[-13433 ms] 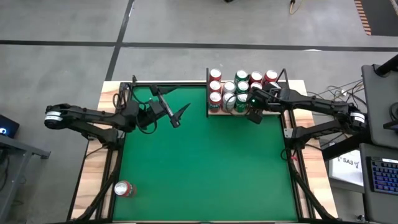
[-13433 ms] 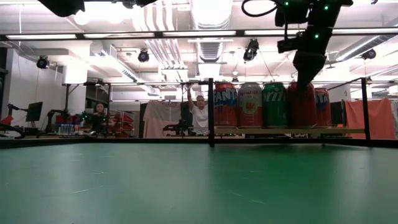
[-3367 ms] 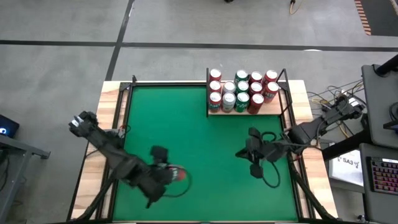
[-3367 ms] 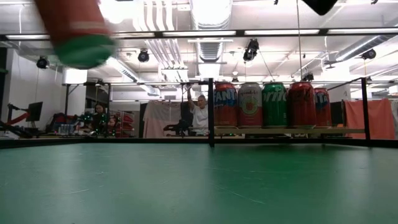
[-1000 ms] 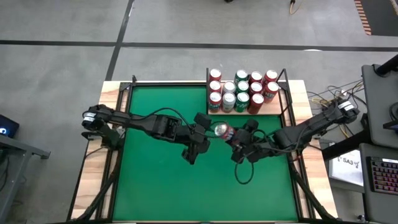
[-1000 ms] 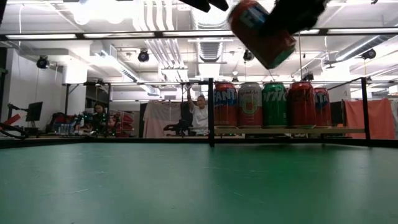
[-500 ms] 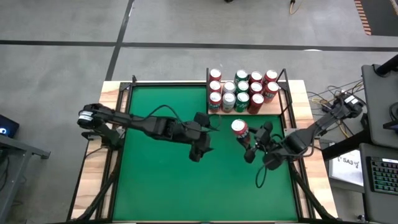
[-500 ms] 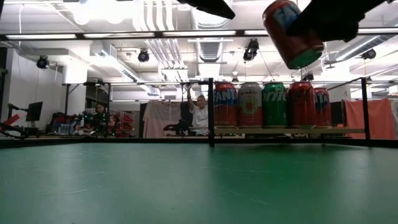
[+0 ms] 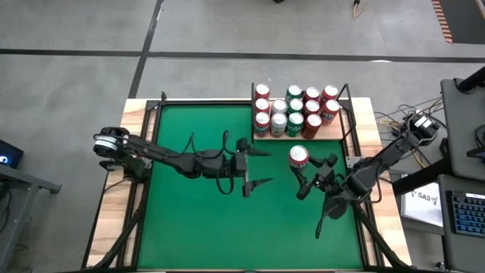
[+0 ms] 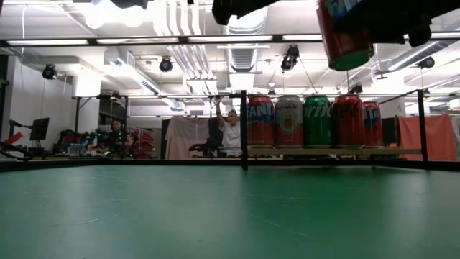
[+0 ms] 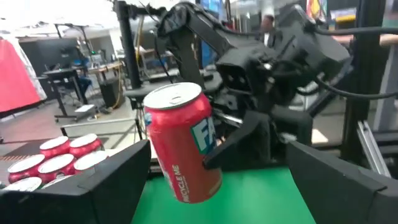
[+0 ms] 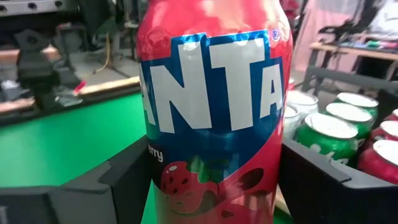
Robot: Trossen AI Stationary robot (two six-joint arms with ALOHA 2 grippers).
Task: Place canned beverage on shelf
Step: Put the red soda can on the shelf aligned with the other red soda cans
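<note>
A red Fanta can (image 9: pixel 298 156) hangs in the air over the green table, just on the near side of the shelf (image 10: pixel 330 152), with my right gripper (image 9: pixel 305 169) shut on it. The can also fills the right wrist view (image 12: pixel 214 112) and shows high in the low view (image 10: pixel 345 36). The shelf's pale board, edged by black rods (image 9: pixel 253 114), carries several upright cans (image 9: pixel 295 112). My left gripper (image 9: pixel 260 167) stands open at mid-table, left of the can and pointing at it; its fingers (image 11: pixel 93 186) have nothing between them. My right gripper pinches the can's side wall (image 12: pixel 155 180) between its two fingers, on the can's lower half. The fingers (image 12: pixel 311 180) come in about level from the table's right and near side. The can is lifted clear of the table and stands nearly upright, top up.
Black rods and posts (image 10: pixel 244 129) frame the shelf at the table's far right. Green felt (image 9: pixel 204 220) spreads out on the near side and to the left. People stand in the room beyond the table (image 10: pixel 231 129).
My right gripper has carried the can toward the table's right edge, nearer the shelf, and the can has turned from tilted to nearly upright. My left gripper has stayed open at mid-table and has rolled and levelled, now apart from the can.
</note>
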